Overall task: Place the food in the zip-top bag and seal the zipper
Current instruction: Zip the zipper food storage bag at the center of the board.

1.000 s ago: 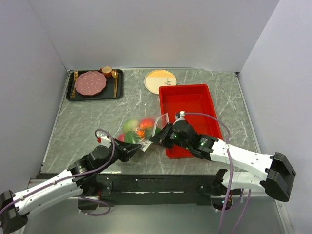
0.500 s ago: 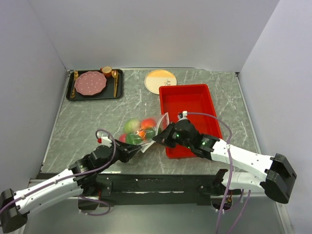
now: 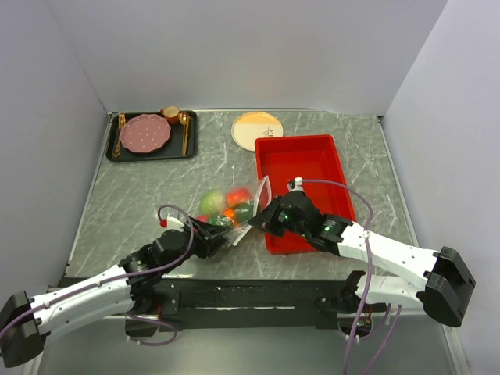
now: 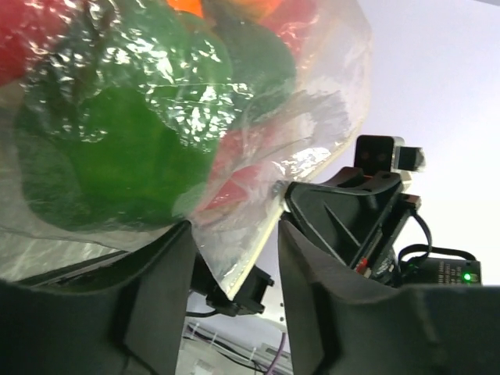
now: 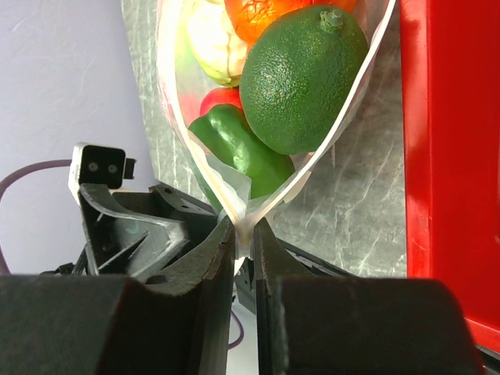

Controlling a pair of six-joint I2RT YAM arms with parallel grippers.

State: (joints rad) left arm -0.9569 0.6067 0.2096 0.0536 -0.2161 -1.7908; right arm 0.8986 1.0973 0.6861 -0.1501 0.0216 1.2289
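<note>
The zip-top bag [image 3: 231, 208] lies on the table left of the red tray, lifted at its near end. The food is inside it: a dark green lime [image 5: 301, 78], a green pepper [image 5: 234, 148], an orange piece [image 5: 273, 16] and red pieces [image 3: 237, 195]. My right gripper [image 5: 244, 234] is shut on the corner where the two sides of the zipper [image 5: 344, 117] meet; above it the mouth gapes. My left gripper [image 4: 234, 266] is open just below the bag, and the zipper strip [image 4: 258, 250] passes loose between its fingers [image 4: 312, 258]. The two grippers sit close together [image 3: 242, 226].
A red tray [image 3: 301, 156] stands right of the bag, touching my right arm's side. A black tray [image 3: 187, 137] with a pink plate, gold cutlery and a cup is at the back left. A yellow-rimmed plate [image 3: 258, 130] lies at the back middle.
My left gripper has opened and let go of the bag's edge. The bag and my right gripper have shifted slightly toward the red tray.
</note>
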